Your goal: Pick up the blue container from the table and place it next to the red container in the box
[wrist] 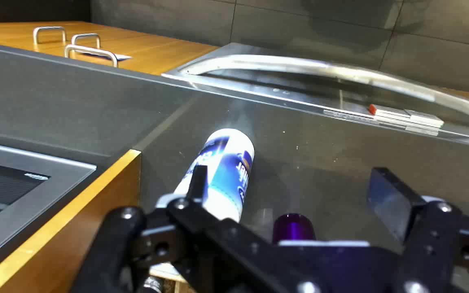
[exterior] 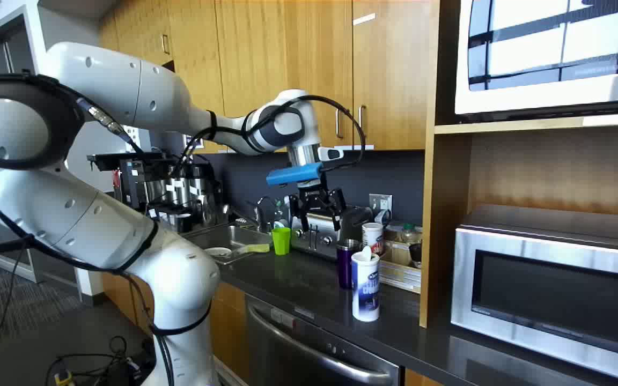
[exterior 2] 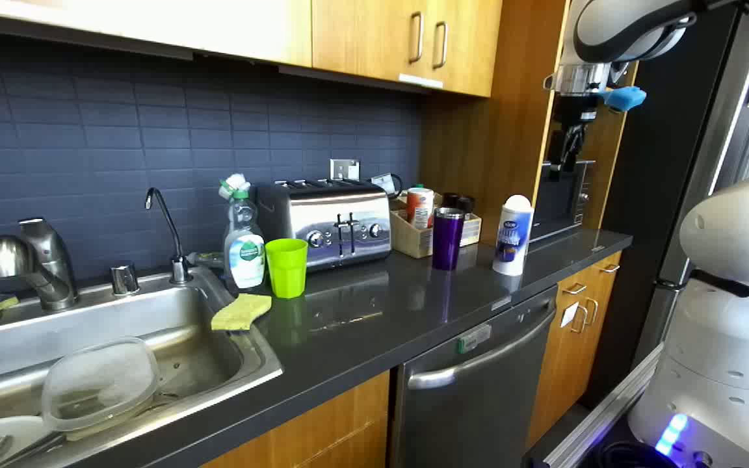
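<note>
The blue container (exterior: 366, 287), a white cylinder with a blue label and a rounded white top, stands upright on the dark countertop (exterior 2: 348, 331) in both exterior views. Behind it, the red container (exterior 2: 420, 207), white with a red label, rises out of the low pale box (exterior 2: 413, 240) against the side panel. My gripper (exterior: 319, 222) hangs in the air above counter level, higher than both containers and apart from them. From the wrist, the blue container (wrist: 234, 162) appears partly behind the left finger (wrist: 198, 183); the wide gap between the fingers holds nothing. The red container is hidden in that view.
A purple tumbler (exterior 2: 447, 240) stands close beside the blue container. The toaster (exterior 2: 342, 224), green cup (exterior 2: 287, 268), soap bottle (exterior 2: 246, 257) and sink are farther along. A wooden panel (exterior: 429, 214) and a steel microwave (exterior: 550, 289) border the other side. Dark items share the box.
</note>
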`<act>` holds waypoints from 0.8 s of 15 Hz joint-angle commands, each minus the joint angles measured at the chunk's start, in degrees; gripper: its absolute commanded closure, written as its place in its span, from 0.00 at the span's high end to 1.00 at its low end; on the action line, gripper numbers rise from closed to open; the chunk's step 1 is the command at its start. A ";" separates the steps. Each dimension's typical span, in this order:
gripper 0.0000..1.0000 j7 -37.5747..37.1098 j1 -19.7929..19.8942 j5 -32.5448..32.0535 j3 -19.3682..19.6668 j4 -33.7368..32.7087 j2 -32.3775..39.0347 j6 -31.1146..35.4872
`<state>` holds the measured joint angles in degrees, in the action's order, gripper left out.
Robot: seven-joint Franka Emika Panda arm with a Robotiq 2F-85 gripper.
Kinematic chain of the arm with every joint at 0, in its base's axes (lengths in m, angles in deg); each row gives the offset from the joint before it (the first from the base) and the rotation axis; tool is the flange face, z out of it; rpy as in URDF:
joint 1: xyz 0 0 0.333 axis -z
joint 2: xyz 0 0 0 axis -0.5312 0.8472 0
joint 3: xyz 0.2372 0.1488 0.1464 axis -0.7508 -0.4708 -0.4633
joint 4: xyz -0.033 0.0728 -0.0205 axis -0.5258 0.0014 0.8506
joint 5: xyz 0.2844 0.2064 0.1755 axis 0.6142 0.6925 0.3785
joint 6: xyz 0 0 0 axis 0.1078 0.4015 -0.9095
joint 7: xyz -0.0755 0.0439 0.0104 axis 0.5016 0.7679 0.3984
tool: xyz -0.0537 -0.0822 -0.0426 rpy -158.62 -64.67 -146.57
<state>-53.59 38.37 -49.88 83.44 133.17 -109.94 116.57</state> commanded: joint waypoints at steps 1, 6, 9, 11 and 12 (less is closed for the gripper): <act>1.00 -0.35 -0.61 -0.34 0.42 -0.17 -0.04 -0.28; 1.00 -0.35 -0.61 -0.34 0.42 -0.17 -0.04 -0.28; 1.00 -0.48 -0.77 -0.12 0.42 -0.08 0.21 -0.22; 1.00 -1.10 -0.96 -0.01 0.21 -0.09 0.81 0.35; 1.00 -1.42 -1.15 0.17 0.11 -0.25 1.38 0.80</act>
<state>-53.86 38.07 -49.88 83.48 133.35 -109.81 116.56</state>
